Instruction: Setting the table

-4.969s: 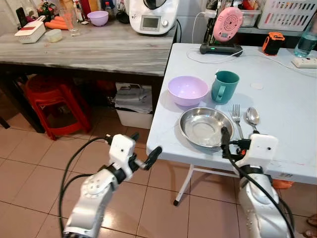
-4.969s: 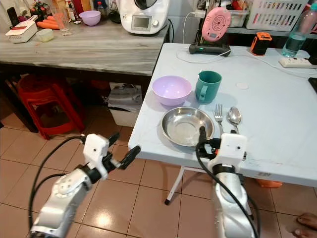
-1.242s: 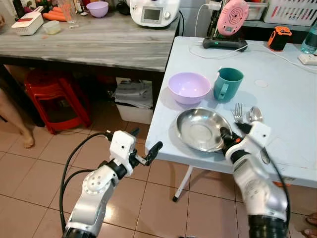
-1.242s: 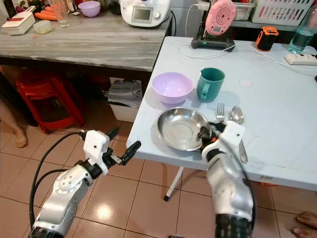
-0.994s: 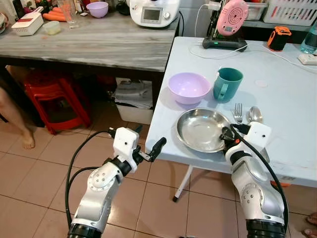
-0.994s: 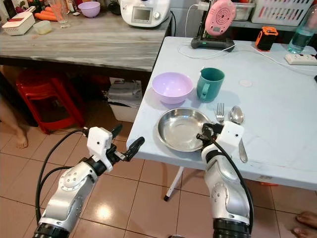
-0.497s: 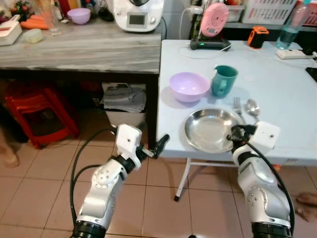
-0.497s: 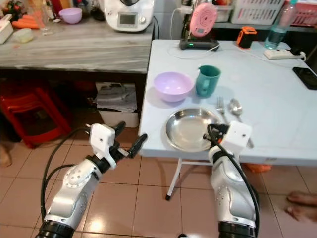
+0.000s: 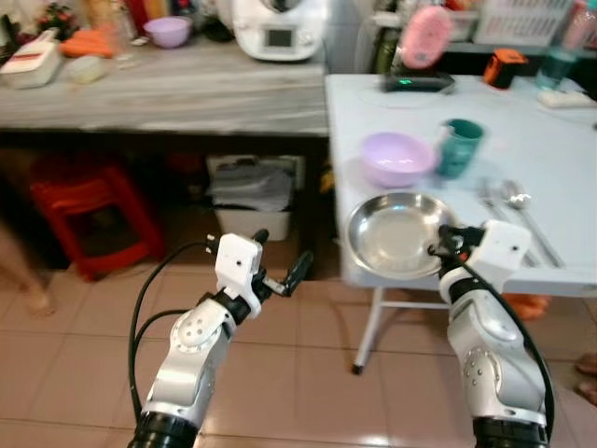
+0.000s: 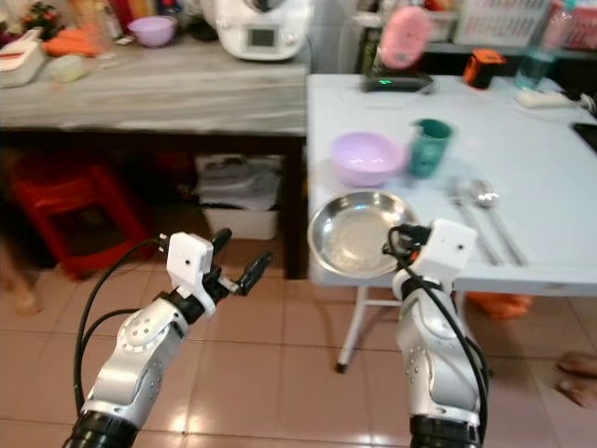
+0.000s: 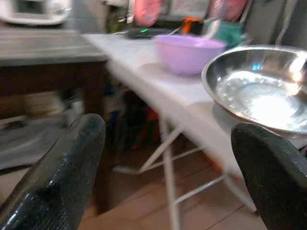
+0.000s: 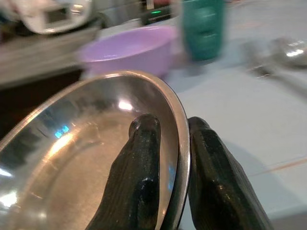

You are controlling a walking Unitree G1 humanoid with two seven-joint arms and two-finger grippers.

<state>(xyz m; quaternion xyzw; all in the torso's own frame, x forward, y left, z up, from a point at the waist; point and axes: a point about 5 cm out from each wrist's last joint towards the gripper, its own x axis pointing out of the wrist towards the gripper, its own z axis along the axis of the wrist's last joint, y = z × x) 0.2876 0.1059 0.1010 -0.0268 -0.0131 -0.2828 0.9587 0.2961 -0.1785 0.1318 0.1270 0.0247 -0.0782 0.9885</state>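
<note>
Stainless steel is what the right hand [image 10: 396,245] has hold of: its two black fingers [image 12: 141,163] are pinched over the near rim of the shallow metal plate [image 10: 357,233], one inside the rim and one outside. The plate sits at the near-left corner of the pale blue desk [image 10: 550,177], overhanging the front edge a little; whether it rests flat or is slightly raised cannot be told from the blurred head views.

Most of the place setting looks laid already. A lilac bowl [image 10: 367,157] stands just behind the plate, a teal mug [image 10: 428,147] beside the bowl toward the desk's middle, and a fork [image 10: 464,217] and spoon [image 10: 492,213] lie side by side near the front edge, to the right of the plate.

Judging from this, what comes next is to lift the plate clear of the desk. The overhang is the weak point: a plate released here could tip off the front.

Off the desk's left edge, the left hand [image 9: 280,272] hovers over the tiled floor with its fingers [image 11: 57,177] spread wide and nothing between them.
</note>
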